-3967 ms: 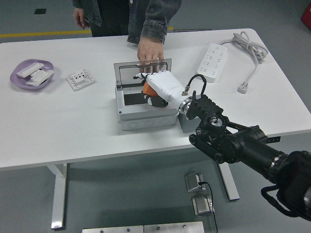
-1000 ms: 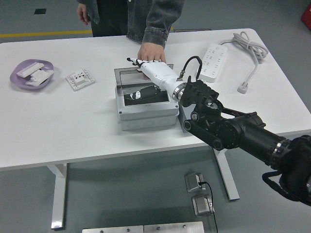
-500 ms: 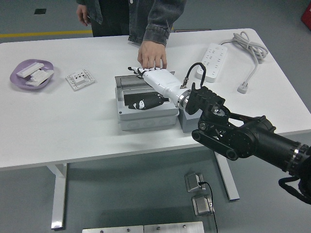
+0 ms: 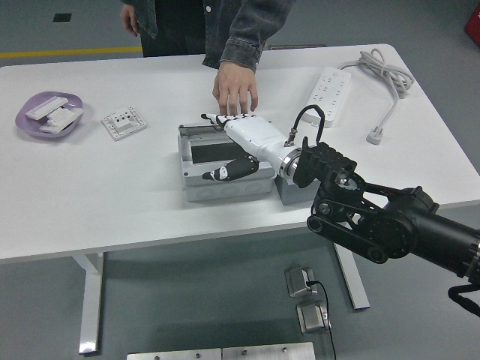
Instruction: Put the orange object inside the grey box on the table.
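At right hand (image 4: 241,139): released, nothing held, palm down across the box (image 4: 225,187). Fingertips (image 4: 217,118) stretched flat to the far edge, thumb (image 4: 229,171) hooked over the front rim. Reads as drawing back from the box rather than gripping anything, judging by the flat pose. Tinted lid still raised at the box's back edge, opening uncovered. No orange thing in sight anywhere: none on the counter (image 4: 112,195), none in the fingers. Probably inside the box under the palm, but can't confirm past the hand. If so, task essentially done, only the retreat left. Just beyond the fingertips, a person's hand (image 4: 235,91) palm down on the counter at the box's far side, close to or touching it; likely bracing the box. Can't tell real contact from mere closeness. Hard against the box's right wall, a small grey block (image 4: 289,191), partly hidden by the wrist. Further out and out of the way: switch plate (image 4: 124,122) and purple dish (image 4: 48,114) of white parts to the left, power strip (image 4: 330,86) with its cable (image 4: 386,79) to the right. No left hand in frame. Risk on lifting off: thumb catching the front rim and dragging the lid or box.
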`<state>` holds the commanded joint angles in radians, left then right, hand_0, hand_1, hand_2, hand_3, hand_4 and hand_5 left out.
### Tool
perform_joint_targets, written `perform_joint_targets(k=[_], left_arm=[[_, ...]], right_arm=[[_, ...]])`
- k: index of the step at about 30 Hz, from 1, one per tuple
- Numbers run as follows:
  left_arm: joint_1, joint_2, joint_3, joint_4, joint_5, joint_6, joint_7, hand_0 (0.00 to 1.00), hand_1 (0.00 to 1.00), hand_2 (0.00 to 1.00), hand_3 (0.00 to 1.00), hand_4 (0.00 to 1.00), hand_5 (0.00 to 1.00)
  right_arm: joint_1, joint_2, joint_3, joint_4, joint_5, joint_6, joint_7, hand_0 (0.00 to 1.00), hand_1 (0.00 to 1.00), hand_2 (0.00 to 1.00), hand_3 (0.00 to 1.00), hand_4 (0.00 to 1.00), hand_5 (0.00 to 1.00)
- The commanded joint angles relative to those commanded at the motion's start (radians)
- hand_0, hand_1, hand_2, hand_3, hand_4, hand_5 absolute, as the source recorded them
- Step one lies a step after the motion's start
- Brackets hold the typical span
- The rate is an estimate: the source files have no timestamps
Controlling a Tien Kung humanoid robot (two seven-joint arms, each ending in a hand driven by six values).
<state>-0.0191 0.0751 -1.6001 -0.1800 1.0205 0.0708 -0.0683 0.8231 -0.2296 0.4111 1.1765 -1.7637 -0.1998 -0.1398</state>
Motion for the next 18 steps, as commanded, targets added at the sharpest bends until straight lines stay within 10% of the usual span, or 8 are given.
perform_joint_targets(k=[18], left_arm=[[0.009,0.001,0.006,0.0,-0.016,0.003,0.0,0.635,0.689,0.705,0.792,0.648,0.899]], right_arm=[[-0.069,-0.06,0.132,0.051,-0.044,0.006,-0.027,0.851,0.827,0.925,0.998,0.925,0.571]])
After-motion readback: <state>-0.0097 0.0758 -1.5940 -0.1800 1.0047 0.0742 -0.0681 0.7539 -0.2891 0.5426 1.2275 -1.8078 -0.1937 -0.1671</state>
